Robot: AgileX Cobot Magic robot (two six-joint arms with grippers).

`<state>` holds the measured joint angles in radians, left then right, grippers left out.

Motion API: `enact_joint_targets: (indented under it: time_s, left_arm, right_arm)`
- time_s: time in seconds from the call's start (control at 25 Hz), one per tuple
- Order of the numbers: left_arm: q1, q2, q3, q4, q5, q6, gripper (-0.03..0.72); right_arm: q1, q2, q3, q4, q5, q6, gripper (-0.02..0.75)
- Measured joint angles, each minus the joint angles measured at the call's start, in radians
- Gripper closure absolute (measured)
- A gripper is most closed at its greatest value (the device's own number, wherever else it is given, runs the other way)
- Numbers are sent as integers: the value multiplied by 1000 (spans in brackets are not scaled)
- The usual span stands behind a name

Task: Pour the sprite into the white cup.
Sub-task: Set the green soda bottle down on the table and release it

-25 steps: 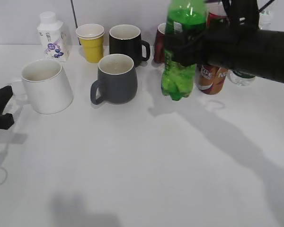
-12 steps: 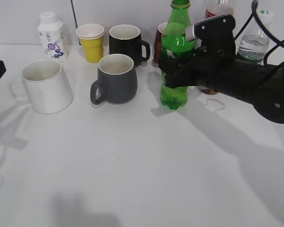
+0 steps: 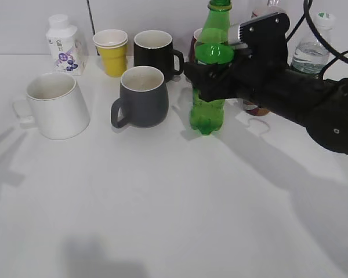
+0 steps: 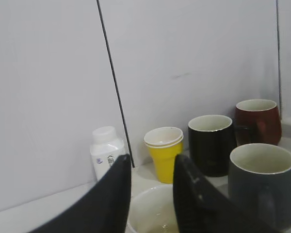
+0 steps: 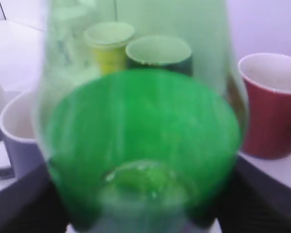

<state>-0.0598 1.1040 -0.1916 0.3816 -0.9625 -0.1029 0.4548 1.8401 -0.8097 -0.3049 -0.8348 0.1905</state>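
Observation:
The sprite (image 3: 207, 98) is a tall green bottle standing right of the dark grey mug, its base on the table. My right gripper (image 3: 211, 74) is opening around its middle. In the right wrist view the sprite (image 5: 140, 145) fills the frame, with my right gripper (image 5: 143, 204) open on either side of it. The white cup (image 3: 55, 104) stands at the left, well apart from the bottle. My left gripper (image 4: 153, 174) is open and empty, with the white cup's rim (image 4: 150, 206) low between its fingers. The left gripper is out of the exterior view.
A dark grey mug (image 3: 142, 95) stands between cup and bottle. Behind are a black mug (image 3: 156, 52), a yellow paper cup (image 3: 112, 52) and a small white bottle (image 3: 62, 43). A water bottle (image 3: 310, 52) stands behind the right arm. A red mug (image 4: 257, 121) stands at the wall.
The right gripper has come down and shifted a little left with the sprite. The left gripper has left the exterior view at the left edge.

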Motion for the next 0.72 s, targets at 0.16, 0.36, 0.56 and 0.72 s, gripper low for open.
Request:
enact_joint_targets:
  time_s: [0.16, 0.36, 0.56, 0.72]
  left_arm:
    - [0, -36, 0, -1, 29, -10, 449]
    - [-1, -140, -94, 26, 318, -138, 449]
    - [-66, -335, -292, 62, 820, -218, 449]
    - [-156, -441, -428, -8, 1248, -225, 440]
  right_arm:
    - [0, -35, 0, 17, -22, -8, 120]
    - [0, -199, -1, 35, 74, -14, 119]
    - [0, -466, -1, 37, 340, -14, 119]
    - [0, -654, -1, 38, 596, -14, 121]
